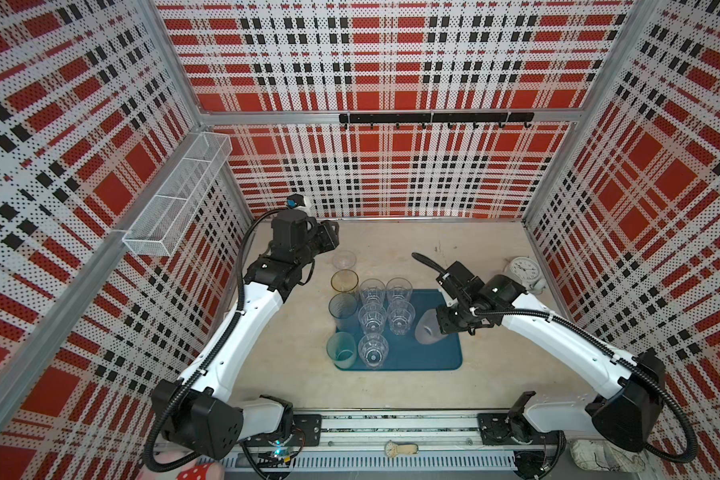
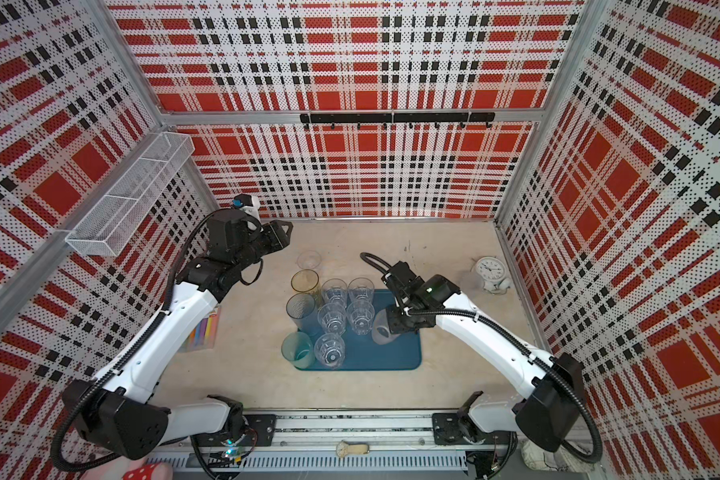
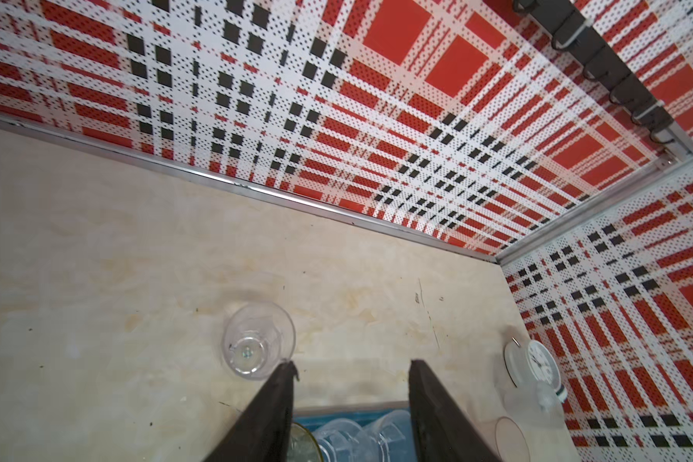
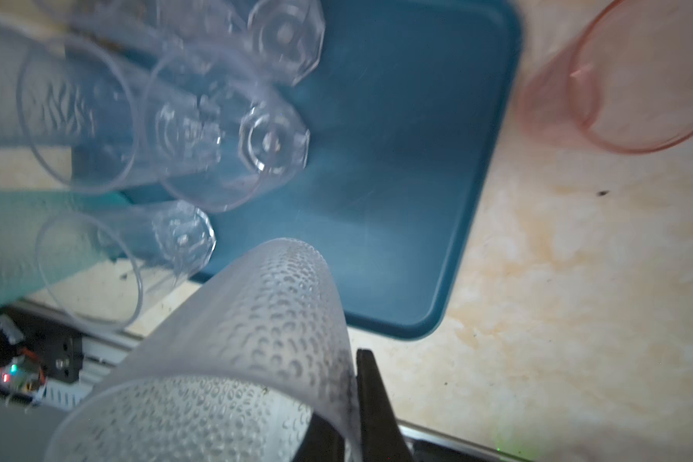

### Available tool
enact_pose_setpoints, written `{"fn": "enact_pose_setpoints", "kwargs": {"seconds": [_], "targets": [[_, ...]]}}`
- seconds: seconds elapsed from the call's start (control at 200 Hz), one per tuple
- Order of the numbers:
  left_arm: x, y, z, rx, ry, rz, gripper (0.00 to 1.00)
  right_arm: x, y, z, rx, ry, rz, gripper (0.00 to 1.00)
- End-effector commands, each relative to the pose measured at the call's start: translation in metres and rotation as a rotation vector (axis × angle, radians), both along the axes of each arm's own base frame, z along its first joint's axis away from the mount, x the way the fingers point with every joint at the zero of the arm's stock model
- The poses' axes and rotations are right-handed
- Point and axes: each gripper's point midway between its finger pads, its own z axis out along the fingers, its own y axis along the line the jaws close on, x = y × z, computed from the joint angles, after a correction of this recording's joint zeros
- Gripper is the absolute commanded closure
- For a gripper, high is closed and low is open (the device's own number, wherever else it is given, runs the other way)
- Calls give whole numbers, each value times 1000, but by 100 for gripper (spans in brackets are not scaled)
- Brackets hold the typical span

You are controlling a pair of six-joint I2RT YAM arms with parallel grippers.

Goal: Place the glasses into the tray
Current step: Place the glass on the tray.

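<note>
Tray (image 1: pixel 433 353) near table front, left half crowded: teal glass (image 1: pixel 341 350) at near corner, five clear glasses (image 1: pixel 373 351) in rows behind. Bare right half beneath frosted glass (image 1: pixel 426 329), tilted, pinched through its wall at the rim by right gripper (image 1: pixel 442 323); jaws clamped tight on it, one finger inside, one outside. Contact with tray not discernible.

Hazard: toppling on release at this angle; cause, tilt plus thin-wall grip. Second hazard: sideways swing into nearest clear glasses.

Farther back, grey glass (image 1: pixel 343 309) and amber glass (image 1: pixel 344 281) at tray's far left edge; on or off rim, cannot tell.

Beyond, small glass (image 3: pixel 257 344) off tray on table (image 1: pixel 391 386), well below left gripper (image 3: pixel 353 366), roughly half open, empty. Hazard: knock-over from misaligned approach.

Pink glass (image 4: pixel 637 80) off tray, near clock (image 1: pixel 523 269).
</note>
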Motion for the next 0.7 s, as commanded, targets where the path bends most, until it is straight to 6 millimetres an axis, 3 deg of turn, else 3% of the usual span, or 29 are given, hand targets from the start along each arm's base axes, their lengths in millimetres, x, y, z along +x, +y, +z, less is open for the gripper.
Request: {"fn": "enact_pose_setpoints", "kwargs": {"seconds": [0.0,0.175,0.441,0.696], "targets": [[-2,4,12,13,-58,5,50,-17,10,-4,62,48,-3,100],[-3,3,2,7,-43,-2,49,-10,27,-16,81,45,4,100],[-6,7,-1,21,-45,10,49,-13,45,-43,-101,43,29,100],[-6,5,-7,13,-40,-3,49,-10,71,-55,-109,47,27,97]]}}
